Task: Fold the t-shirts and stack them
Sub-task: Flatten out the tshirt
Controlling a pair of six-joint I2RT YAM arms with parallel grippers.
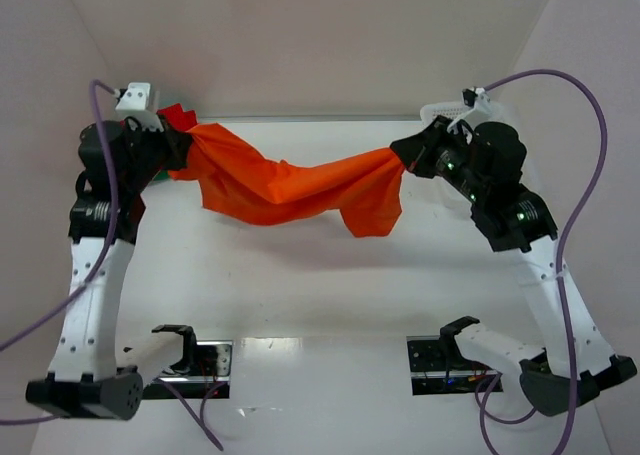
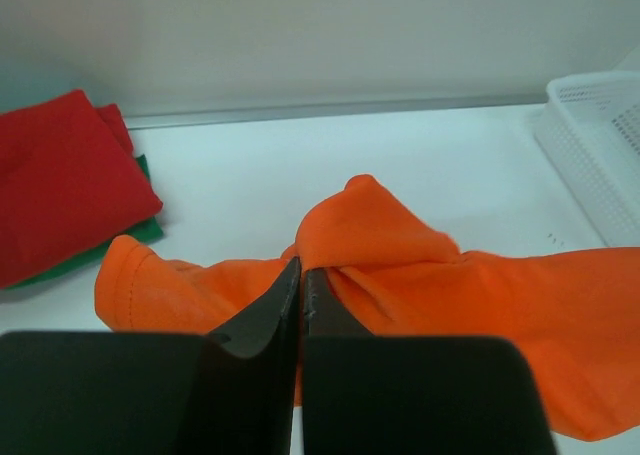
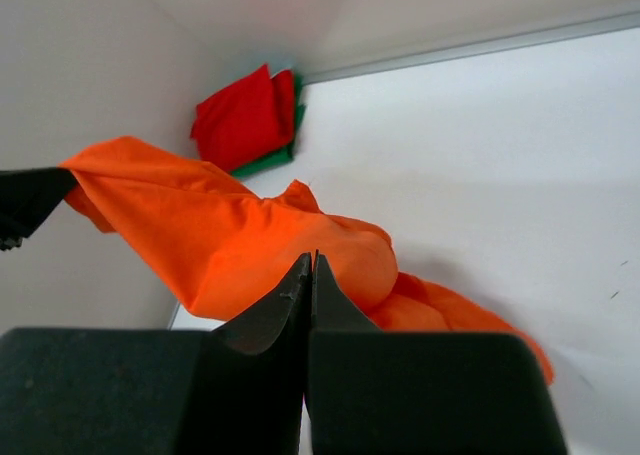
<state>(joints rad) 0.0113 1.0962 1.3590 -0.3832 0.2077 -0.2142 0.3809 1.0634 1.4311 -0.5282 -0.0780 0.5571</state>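
Observation:
An orange t-shirt (image 1: 290,187) hangs stretched in the air between my two grippers, sagging in the middle above the white table. My left gripper (image 1: 188,147) is shut on its left end, and the cloth bunches at the fingertips in the left wrist view (image 2: 380,240). My right gripper (image 1: 398,153) is shut on its right end, with the shirt (image 3: 250,240) spreading away beyond the jaws (image 3: 310,265). A folded red t-shirt (image 2: 60,180) lies on a folded green one (image 2: 145,230) at the far left corner.
A white plastic basket (image 2: 600,155) stands at the far right of the table, also showing behind the right arm (image 1: 450,110). The enclosure's white walls close in on the left, the right and the back.

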